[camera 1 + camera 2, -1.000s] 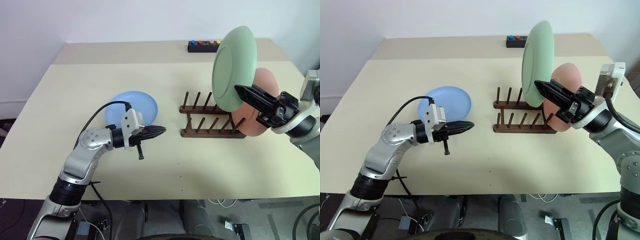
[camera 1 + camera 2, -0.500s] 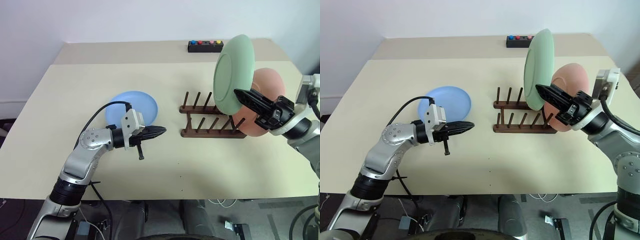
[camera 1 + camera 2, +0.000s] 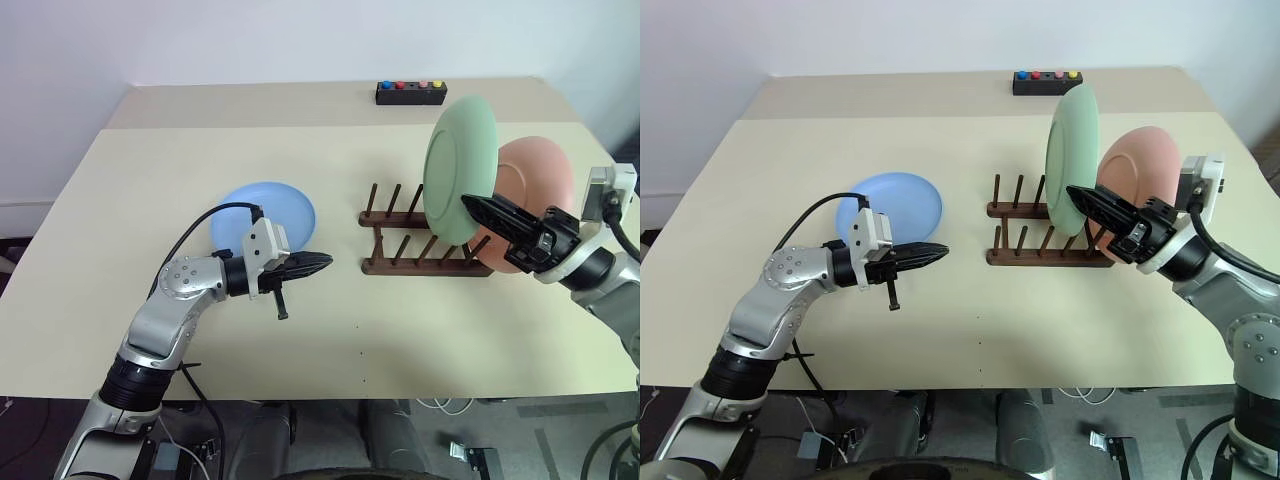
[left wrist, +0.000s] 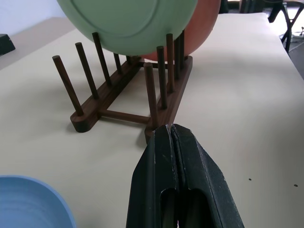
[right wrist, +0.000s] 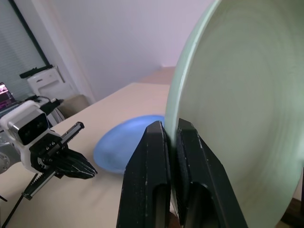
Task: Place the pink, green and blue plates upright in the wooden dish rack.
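The green plate [image 3: 458,165] stands upright over the wooden dish rack [image 3: 400,262], its lower rim down among the peg tops. My right gripper [image 3: 470,205] is shut on the plate's rim, which shows close in the right wrist view as the green plate [image 5: 237,118]. The pink plate [image 3: 535,195] stands upright in the rack's right end, just behind the green one. The blue plate [image 3: 262,212] lies flat on the table to the left of the rack. My left gripper [image 3: 322,261] is shut and holds nothing, hovering between the blue plate and the rack and pointing at the rack.
A small black box with coloured buttons [image 3: 410,92] sits at the table's far edge behind the rack. Bare tabletop spreads in front of the rack and around the blue plate. A black cable loops from my left wrist.
My right gripper has sunk with the green plate, bringing its lower rim from above the pegs down to them. The left arm has kept still.
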Action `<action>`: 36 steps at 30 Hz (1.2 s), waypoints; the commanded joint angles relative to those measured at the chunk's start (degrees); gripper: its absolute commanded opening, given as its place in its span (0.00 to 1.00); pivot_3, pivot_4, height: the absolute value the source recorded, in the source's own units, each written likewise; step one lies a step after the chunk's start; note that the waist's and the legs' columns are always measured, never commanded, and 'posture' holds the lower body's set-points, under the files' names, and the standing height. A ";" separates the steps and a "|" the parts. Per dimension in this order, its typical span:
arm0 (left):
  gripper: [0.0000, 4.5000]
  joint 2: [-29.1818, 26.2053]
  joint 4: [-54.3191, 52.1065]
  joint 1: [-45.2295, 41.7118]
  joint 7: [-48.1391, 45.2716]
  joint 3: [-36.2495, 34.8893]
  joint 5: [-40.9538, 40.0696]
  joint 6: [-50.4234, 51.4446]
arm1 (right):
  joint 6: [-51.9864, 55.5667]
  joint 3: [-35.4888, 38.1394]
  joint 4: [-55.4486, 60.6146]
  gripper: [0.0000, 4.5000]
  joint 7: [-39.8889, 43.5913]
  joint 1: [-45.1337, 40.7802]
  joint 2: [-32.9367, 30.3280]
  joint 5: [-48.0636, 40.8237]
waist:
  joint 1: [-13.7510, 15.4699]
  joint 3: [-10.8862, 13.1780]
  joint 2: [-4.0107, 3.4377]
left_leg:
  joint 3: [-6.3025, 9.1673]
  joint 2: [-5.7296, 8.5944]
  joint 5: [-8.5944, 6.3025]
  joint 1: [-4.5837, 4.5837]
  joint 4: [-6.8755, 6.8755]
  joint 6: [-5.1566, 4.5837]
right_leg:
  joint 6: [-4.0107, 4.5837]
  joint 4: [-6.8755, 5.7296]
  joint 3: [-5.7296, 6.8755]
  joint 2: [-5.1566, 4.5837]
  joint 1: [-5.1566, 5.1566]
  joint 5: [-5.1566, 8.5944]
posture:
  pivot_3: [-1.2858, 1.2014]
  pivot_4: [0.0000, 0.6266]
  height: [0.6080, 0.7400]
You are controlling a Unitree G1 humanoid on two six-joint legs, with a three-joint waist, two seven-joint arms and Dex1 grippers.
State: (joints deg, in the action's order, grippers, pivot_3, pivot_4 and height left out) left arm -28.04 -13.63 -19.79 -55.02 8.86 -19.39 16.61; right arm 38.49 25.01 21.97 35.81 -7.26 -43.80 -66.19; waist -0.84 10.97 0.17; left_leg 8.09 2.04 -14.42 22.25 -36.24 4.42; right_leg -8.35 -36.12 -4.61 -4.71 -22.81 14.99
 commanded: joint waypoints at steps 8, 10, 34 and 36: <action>0.00 -0.15 -1.66 -0.31 -0.15 0.03 -0.33 -0.68 | -0.42 1.91 1.78 0.66 0.70 0.30 0.02 -0.07 | 0.01 0.00 0.00 | 0.00 0.00 0.00 0.00 0.00 0.00 | 0.00 0.00 0.00 0.00 0.00 0.00 | 0.52 0.24 1.00; 0.00 -0.13 -1.74 -0.28 -0.14 0.03 -0.38 -0.64 | -0.48 2.15 1.89 0.87 0.74 0.52 -0.06 -0.01 | 0.01 0.00 0.00 | 0.00 0.00 0.00 0.00 0.00 0.00 | 0.00 0.00 0.00 0.00 0.00 0.00 | 0.52 0.24 1.00; 0.00 -1.20 -1.01 -1.30 1.45 -3.88 -2.49 2.04 | -6.48 6.27 9.58 0.99 4.92 0.55 -9.08 14.15 | 0.03 0.02 0.03 | -0.01 -0.01 0.00 0.01 0.00 0.00 | 0.00 0.01 0.01 0.00 -0.02 0.00 | 0.52 0.24 1.00; 0.06 -1.50 -0.93 -1.29 1.88 -4.88 -3.08 2.72 | -7.14 7.03 9.37 1.00 6.04 0.52 -10.07 15.58 | 0.03 0.02 0.03 | -0.01 0.00 0.00 0.02 -0.01 0.00 | 0.00 0.01 0.01 0.00 -0.01 0.00 | 0.52 0.24 1.00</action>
State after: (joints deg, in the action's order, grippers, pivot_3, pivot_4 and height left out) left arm -29.23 -13.60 -20.42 -53.67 5.96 -21.13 19.04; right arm 33.17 29.55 30.09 40.86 -6.43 -52.79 -51.87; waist -0.81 10.99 0.20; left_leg 8.07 2.04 -14.42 22.27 -36.24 4.42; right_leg -8.35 -36.10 -4.60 -4.71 -22.82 14.99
